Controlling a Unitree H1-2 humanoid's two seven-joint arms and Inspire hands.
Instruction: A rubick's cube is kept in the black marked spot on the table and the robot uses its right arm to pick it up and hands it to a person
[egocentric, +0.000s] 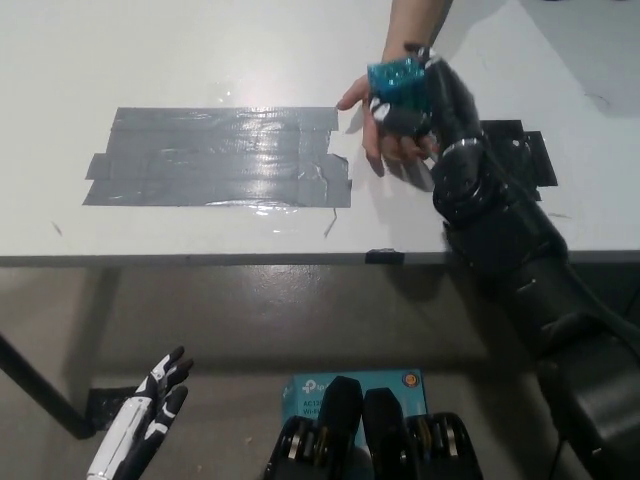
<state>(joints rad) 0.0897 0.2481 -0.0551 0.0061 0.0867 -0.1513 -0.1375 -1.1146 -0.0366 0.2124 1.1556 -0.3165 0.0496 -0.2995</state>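
My right hand (415, 100) has its fingers (392, 112) closed around the cube (397, 82), which is directly above the person's open hand (385, 145) (palm up, waiting), so the release goes straight down. The black marked spot (520, 155) lies to the right of that palm, with nothing on it. The white surface (200, 60) is wide. My left hand (150, 415) rests low, fingers apart.

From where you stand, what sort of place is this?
Probably a lab or test room, not a home: a plain white table carries a grey tape patch and a black marked spot, a boxed network device lies on the bare floor, and a person's hand waits for the cube.
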